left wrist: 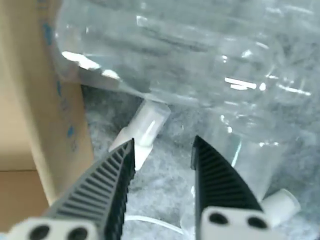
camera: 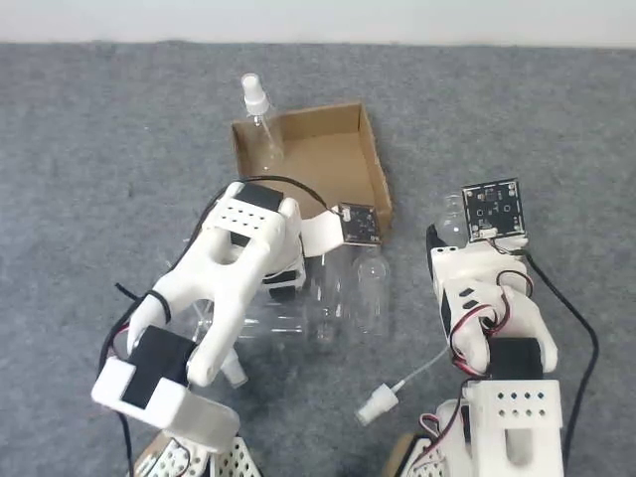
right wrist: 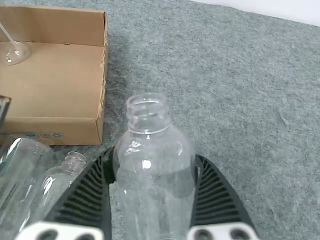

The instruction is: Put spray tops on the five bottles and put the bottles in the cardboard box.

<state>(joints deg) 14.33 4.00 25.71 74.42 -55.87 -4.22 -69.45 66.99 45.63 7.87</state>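
My right gripper [right wrist: 153, 161] is shut on a clear bottle [right wrist: 150, 150] with an open neck and no top; it stands upright right of the cardboard box [camera: 358, 149]. That bottle [camera: 452, 214] shows just ahead of the right arm. My left gripper [left wrist: 163, 141] is open, low over the carpet beside the box wall [left wrist: 45, 100], with a white spray top [left wrist: 148, 125] just beyond its fingertips. Several clear bottles [camera: 343, 288] lie in front of the box. One bottle with a spray top [camera: 258, 114] stands in the box's far left corner.
A loose spray top with its tube [camera: 383, 400] lies on the grey carpet between the arms. Another white top [camera: 235, 371] lies near the left arm's base. One more white cap [left wrist: 280, 202] rests by the lying bottles.
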